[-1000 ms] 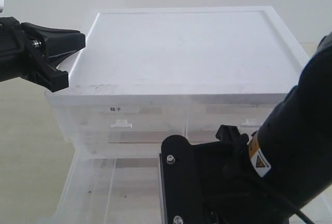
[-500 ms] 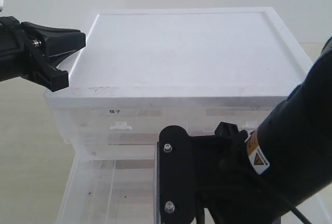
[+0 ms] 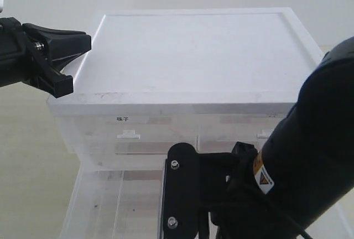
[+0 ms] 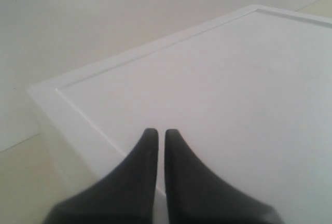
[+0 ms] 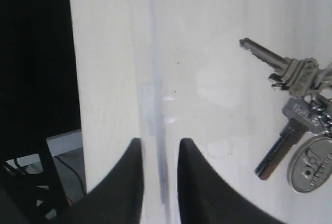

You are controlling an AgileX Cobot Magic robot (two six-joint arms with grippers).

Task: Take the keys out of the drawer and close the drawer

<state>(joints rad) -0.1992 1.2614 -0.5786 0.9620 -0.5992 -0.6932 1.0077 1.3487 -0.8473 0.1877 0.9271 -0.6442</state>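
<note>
The translucent middle drawer [image 3: 102,195] stands pulled out below the cabinet's front. My right arm [image 3: 298,156] reaches down over it and hides its fingers in the exterior view. In the right wrist view the keys [image 5: 290,73] lie on the pale drawer floor [image 5: 207,42]: several silver keys on a ring beside a round grey tag [image 5: 311,164]. No blue fob shows. My right gripper [image 5: 160,143] is open with a narrow gap, empty, off to the side of the keys. My left gripper [image 4: 157,133] is shut and empty over the cabinet top's corner [image 3: 83,44].
The cabinet's flat white top [image 3: 199,51] has a raised rim. Two half-width top drawers with white tab handles [image 3: 128,134] sit shut under it. Beyond the drawer's edge in the right wrist view is a dark area with cables [image 5: 31,130].
My right arm has shifted left and lower over the open drawer, its black mount plate moving leftward. The left gripper has stayed still.
</note>
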